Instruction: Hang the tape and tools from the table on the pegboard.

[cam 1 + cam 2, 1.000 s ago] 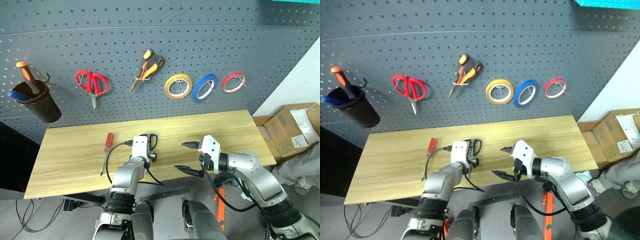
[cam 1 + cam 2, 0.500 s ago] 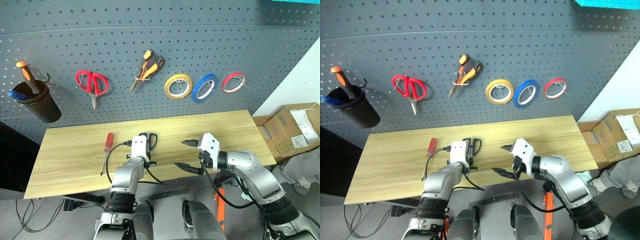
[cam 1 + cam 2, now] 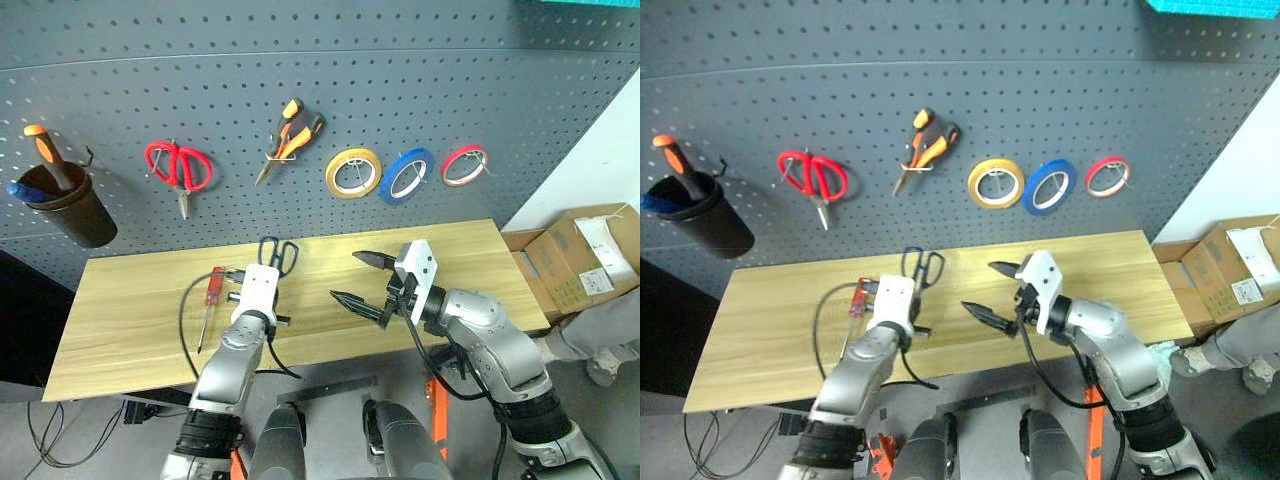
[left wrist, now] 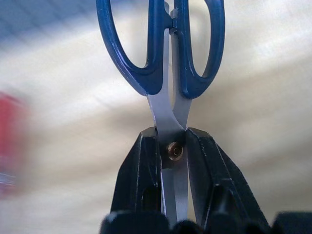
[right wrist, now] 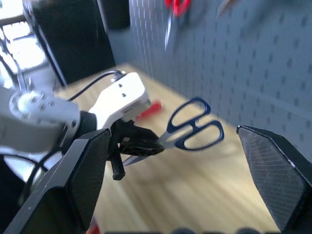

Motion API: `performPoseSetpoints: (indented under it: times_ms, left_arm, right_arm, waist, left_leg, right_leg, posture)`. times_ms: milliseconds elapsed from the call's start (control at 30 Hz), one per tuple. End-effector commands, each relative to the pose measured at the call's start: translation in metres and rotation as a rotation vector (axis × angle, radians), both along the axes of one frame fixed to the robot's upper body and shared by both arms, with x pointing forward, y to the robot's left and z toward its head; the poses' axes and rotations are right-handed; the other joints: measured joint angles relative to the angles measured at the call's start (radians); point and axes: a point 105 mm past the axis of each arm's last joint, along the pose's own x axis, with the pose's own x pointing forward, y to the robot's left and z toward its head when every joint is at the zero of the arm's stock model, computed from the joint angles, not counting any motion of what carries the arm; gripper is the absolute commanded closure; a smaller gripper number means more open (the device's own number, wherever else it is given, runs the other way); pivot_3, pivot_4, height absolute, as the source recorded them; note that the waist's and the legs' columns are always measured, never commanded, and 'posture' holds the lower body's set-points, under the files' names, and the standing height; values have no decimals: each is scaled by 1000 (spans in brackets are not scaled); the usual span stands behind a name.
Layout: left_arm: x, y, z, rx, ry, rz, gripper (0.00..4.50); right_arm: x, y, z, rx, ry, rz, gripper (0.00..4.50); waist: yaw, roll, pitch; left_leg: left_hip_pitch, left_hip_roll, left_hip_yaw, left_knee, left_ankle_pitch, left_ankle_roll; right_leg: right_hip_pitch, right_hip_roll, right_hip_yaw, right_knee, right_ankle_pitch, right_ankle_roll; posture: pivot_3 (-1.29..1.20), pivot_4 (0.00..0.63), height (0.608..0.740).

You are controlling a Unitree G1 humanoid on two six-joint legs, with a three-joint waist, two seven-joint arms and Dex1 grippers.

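Across the top of the frame we see a dark grey wall (image 3: 420,60) dotted with a grid of small holes, meeting a plain white wall (image 3: 600,165) at the right edge. At the right, beside the white wall, we see cardboard boxes (image 3: 590,255) on a grey floor (image 3: 100,440), and cables (image 3: 50,440) lie on that floor at the lower left. At the left, under the grey wall, we see a dark, near-black area (image 3: 25,320), and a strip of teal (image 3: 1210,5) shows at the upper right corner.
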Motion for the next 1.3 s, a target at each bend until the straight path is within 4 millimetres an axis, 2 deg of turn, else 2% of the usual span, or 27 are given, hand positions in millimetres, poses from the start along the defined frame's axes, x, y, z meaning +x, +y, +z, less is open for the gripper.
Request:
performPoseSetpoints:
  times_ms: [33,167,367,533,867,1067,1300]
  left_arm:
    - [-8,5,32,109,-176,-2,3794]
    - [-18,13,53,229,-305,19,3794]
    - [-27,24,78,303,-461,99,3794]
    - [-29,26,88,299,-522,125,3794]
    - [-23,37,83,236,-483,150,3794]
    - [-10,38,76,169,-445,116,3794]
    - [-4,41,74,129,-436,124,3794]
  right_arm:
    - [-7,7,20,85,-26,50,0]
    - [-3,15,23,115,-23,59,0]
    - [9,21,30,137,-58,51,0]
    - [16,21,34,146,-92,35,0]
    - [3,23,37,175,-95,106,0]
    - [6,25,37,166,-101,96,0]
    - [8,21,33,148,-101,70,0]
  waist:
    - [6,0,-10]
    - [23,-4,-23]
    - [35,-8,-56]
    - [52,-8,-77]
    - [59,-7,-95]
    - [60,-7,-98]
    - [60,-8,-104]
  left_leg:
    - [0,-1,0,0,0,0]
    - [0,-1,1,1,0,0]
    - [0,0,2,3,0,0]
    - [1,0,3,3,0,0]
    - [7,0,3,4,0,0]
    - [13,0,3,4,0,0]
    - [13,0,3,4,0,0]
  right_leg:
    - [0,-1,0,-1,0,0]
    - [0,-1,0,-1,1,1]
    - [2,-1,0,-1,2,1]
    - [1,-1,0,-1,3,1]
    - [7,-1,0,0,3,1]
    - [15,-1,0,0,0,-4]
    - [15,-1,0,0,2,0]
  posture:
    - [156,115,740]
    - [193,90,740]
    - [218,63,740]
    - [222,50,740]
    - [216,54,740]
    - [210,51,740]
    - [201,42,740]
